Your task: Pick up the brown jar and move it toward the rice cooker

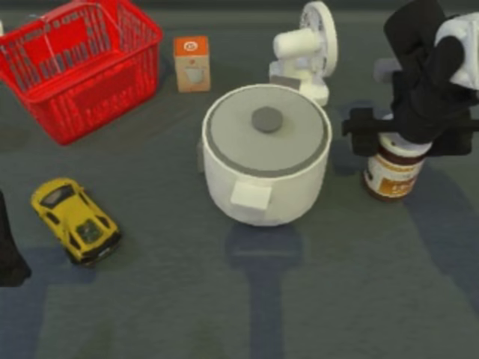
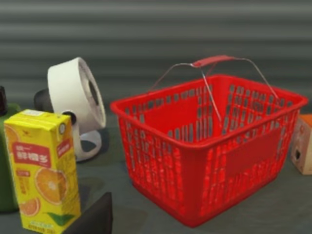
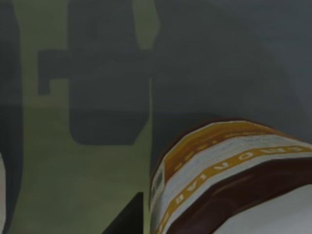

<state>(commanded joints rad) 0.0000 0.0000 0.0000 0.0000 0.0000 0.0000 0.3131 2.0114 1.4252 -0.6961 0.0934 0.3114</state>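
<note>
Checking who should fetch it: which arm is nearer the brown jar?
Right. The right gripper sits directly over the brown jar, covering its lid. The left arm is parked at the table's far left edge, beyond the yellow toy car.

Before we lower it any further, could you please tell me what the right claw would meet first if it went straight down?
Probably the white lid of the small dark-brown cylindrical jar, directly beneath the right claw; height is unclear.

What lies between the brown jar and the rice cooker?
Nothing: in the top view, only bare table separates the brown jar from the rice cooker.
</note>
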